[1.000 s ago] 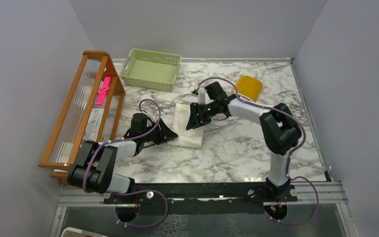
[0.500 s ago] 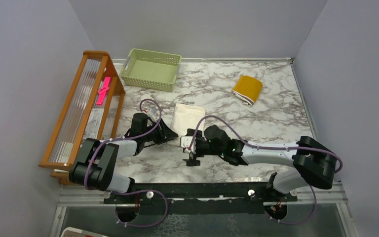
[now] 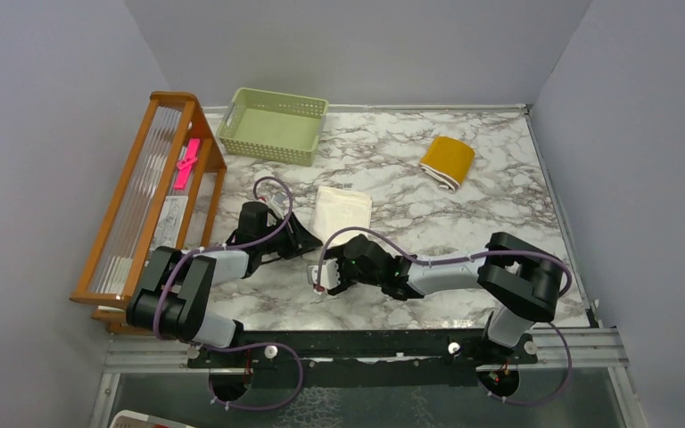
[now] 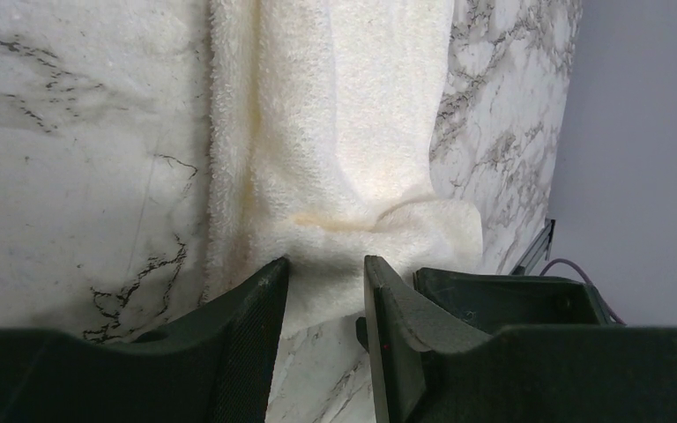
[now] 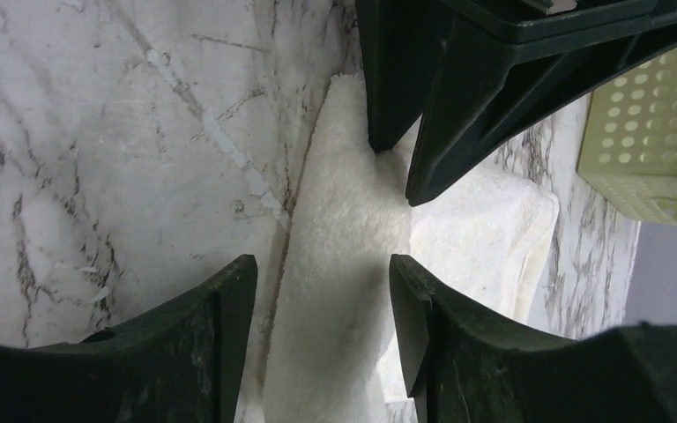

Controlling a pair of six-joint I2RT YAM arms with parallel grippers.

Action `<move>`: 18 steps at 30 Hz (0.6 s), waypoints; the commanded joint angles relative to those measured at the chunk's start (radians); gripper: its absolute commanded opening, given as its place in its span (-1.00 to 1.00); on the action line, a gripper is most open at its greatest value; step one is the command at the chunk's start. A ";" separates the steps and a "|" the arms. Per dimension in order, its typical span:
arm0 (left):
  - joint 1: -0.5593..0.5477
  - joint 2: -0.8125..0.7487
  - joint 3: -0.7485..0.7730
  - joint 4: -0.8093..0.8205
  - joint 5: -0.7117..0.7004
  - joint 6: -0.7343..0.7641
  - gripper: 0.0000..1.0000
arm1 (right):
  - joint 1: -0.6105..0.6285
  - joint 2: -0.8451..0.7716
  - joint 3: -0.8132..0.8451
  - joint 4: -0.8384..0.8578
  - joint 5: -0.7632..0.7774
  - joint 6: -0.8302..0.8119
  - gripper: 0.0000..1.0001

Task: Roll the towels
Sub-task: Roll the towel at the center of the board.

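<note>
Swinging back from the far side of the cream towel (image 3: 343, 212), my right pincer (image 5: 322, 273) is now hovering low at its near edge, jaws fairly wide and straddling a raised ridge of cloth without gripping it. My left pincer (image 4: 322, 275) is sitting just beside it, jaws narrow but still part open at that same edge. The towel is lying flat mid-table (image 3: 428, 232), while the mustard towel (image 3: 447, 161) is resting far right, already a short roll. I am judging this the start of the second roll: next I am needing to close both pincers' jaws on the edge, then turn both wrists together, keeping the roll even.
</note>
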 commanded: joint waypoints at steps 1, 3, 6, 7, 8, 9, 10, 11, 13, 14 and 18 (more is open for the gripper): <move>-0.003 0.047 0.000 -0.093 -0.074 0.058 -0.17 | 0.005 0.061 0.060 -0.031 0.063 -0.037 0.05; -0.003 0.055 0.002 -0.096 -0.071 0.061 -0.17 | 0.004 0.083 0.074 -0.050 0.071 -0.034 0.03; -0.003 0.060 0.004 -0.099 -0.069 0.063 -0.17 | 0.005 0.111 0.084 -0.067 0.085 -0.020 0.00; -0.003 0.060 0.005 -0.101 -0.067 0.063 -0.17 | 0.004 0.123 0.092 -0.086 0.091 -0.010 -0.05; -0.003 0.057 0.005 -0.102 -0.068 0.063 -0.17 | 0.004 0.137 0.103 -0.105 0.096 0.005 -0.07; -0.003 0.054 0.006 -0.104 -0.068 0.063 -0.17 | 0.004 0.148 0.112 -0.120 0.105 0.019 -0.09; -0.003 0.050 0.009 -0.108 -0.069 0.064 -0.17 | 0.004 0.155 0.119 -0.135 0.106 0.037 -0.13; -0.003 0.046 0.011 -0.116 -0.068 0.065 -0.17 | 0.003 0.161 0.126 -0.149 0.104 0.057 -0.15; -0.003 0.037 0.022 -0.136 -0.069 0.069 -0.17 | 0.000 0.167 0.136 -0.175 0.088 0.091 -0.29; -0.003 0.033 0.026 -0.145 -0.070 0.069 -0.17 | -0.003 0.171 0.144 -0.192 0.075 0.111 -0.40; -0.003 0.002 0.046 -0.187 -0.069 0.071 -0.17 | -0.030 0.186 0.182 -0.246 0.017 0.199 -0.86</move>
